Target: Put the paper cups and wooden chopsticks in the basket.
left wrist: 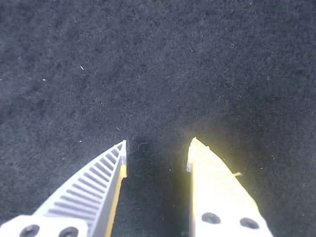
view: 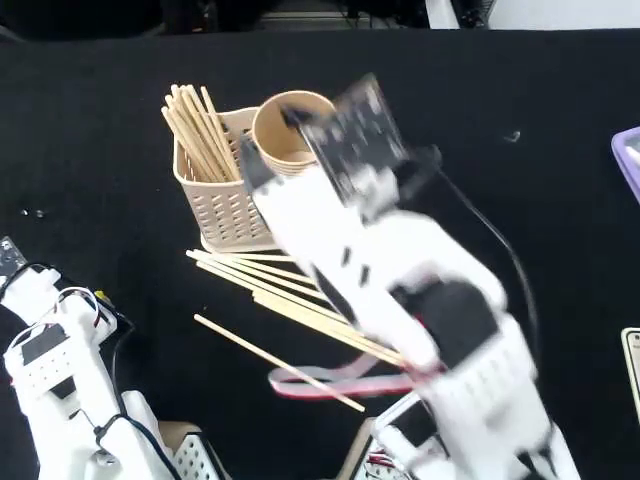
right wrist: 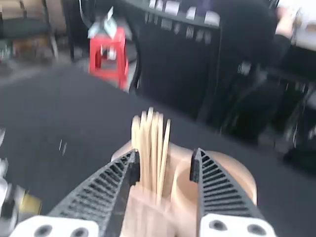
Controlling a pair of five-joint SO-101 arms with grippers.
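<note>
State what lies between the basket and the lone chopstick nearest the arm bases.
A spread of loose chopsticks lies flat on the table between the basket and the lone chopstick, seen in the high view.

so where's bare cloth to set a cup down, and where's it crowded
Bare cloth: left of the basket beyond the left arm, and between the right arm and the purple item. Crowded: loose chopsticks in front of the basket.

Black tablecloth [view: 560,90], red stool [right wrist: 108,54], purple object [view: 628,155].

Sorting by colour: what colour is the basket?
Beige; the basket shows best in the high view.
</note>
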